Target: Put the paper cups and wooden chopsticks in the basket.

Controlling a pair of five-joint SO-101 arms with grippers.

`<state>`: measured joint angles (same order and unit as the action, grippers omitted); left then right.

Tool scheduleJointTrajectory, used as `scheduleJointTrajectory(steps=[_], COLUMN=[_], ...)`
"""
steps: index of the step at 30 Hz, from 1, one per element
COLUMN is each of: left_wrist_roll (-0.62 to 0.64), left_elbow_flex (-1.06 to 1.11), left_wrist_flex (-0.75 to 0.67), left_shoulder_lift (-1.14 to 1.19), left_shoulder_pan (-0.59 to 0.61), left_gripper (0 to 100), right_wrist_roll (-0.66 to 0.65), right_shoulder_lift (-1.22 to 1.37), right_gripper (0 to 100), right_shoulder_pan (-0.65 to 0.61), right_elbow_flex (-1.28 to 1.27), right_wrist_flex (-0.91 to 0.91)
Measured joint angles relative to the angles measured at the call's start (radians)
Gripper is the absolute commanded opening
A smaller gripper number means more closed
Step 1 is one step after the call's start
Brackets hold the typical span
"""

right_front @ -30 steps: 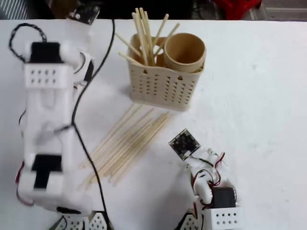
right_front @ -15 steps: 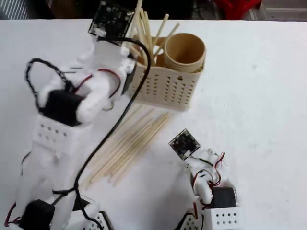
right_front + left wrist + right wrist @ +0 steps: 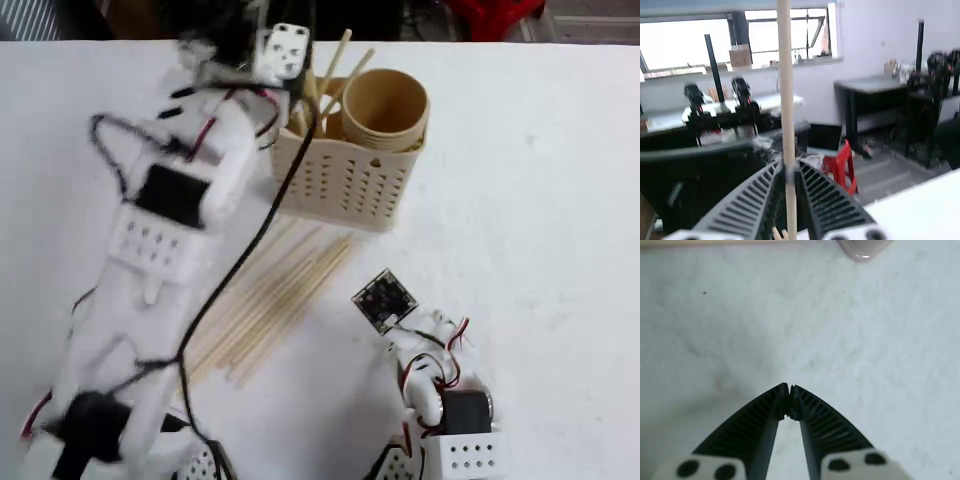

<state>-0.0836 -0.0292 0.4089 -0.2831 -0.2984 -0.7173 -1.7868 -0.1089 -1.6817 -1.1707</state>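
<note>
Table (image 3: 540,200): white, carrying all items.

Left arm (image 3: 160,250): stretched from the near left corner toward the far edge, with its wrist above the left end of the basket.

Basket (image 3: 345,180): cream, perforated, upright near the middle of the far edge.

Right arm (image 3: 430,380): folded low at the near edge, right of centre.

Cups (image 3: 385,105): a nested tan stack standing in the right part of the basket.

Loose chopsticks (image 3: 270,295): a bundle lying flat and slanted on the table between the basket and the near edge, left of centre, partly under the left arm.

Standing chopsticks (image 3: 340,55): several upright in the left part of the basket, beside the cups.

Left pincer (image 3: 788,167): clamped on one chopstick (image 3: 785,75), which stands upright between the jaws. Contact with the basket cannot be told.

Right pincer (image 3: 789,402): jaws pressed together with nothing between them, close above bare table.
</note>
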Motion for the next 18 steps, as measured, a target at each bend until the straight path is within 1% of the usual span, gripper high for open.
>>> scheduleJointTrajectory(steps=[6, 14, 16, 18], left_wrist_roll=[0.000, 0.000, 0.015, 0.058], left_elbow_flex=[-0.011, -0.011, -0.011, -0.011], left_wrist_flex=[0.005, 0.141, 0.149, 0.149], left_shoulder_lift=[0.183, 0.195, 0.195, 0.195], left_shoulder_pan=[-0.003, -0.002, -0.003, 0.003], left_gripper=[2, 3, 5, 9], right_wrist_roll=[0.000, 0.000, 0.000, 0.000], right_shoulder_lift=[0.000, 0.000, 0.000, 0.000], right_gripper=[1.9, 1.9, 1.9, 1.9], right_shoulder_pan=[0.000, 0.000, 0.000, 0.000], right_elbow_flex=[0.000, 0.000, 0.000, 0.000], right_wrist_flex=[0.000, 0.000, 0.000, 0.000])
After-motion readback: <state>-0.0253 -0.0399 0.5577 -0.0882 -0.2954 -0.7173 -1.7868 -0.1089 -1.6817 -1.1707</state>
